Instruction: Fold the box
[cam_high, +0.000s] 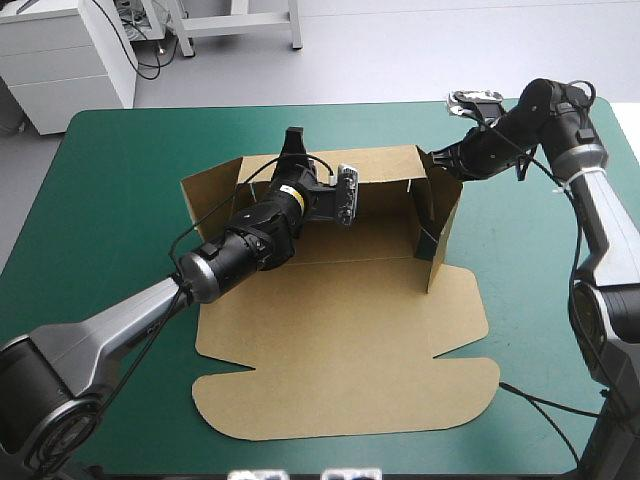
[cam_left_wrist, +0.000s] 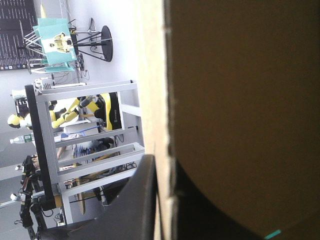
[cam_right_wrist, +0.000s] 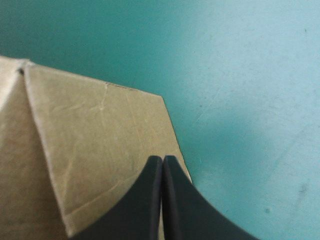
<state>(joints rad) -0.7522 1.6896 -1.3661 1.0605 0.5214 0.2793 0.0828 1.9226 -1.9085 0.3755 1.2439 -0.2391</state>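
the brown box (cam_high: 340, 340) lies mid-way on the teal-green surface (cam_high: 120, 200), lid flat nearest the robot, long axis left-right. beyond, the left pincer (cam_high: 294, 138) clamps the raised back wall's top edge. farthest, the right pincer (cam_high: 437, 156), closed and empty, sits just outside the right wall's far corner.

Box (cam_left_wrist: 240, 100) cropped (wrist views), right claw (cam_high: 436, 156) from above – tips indistinct
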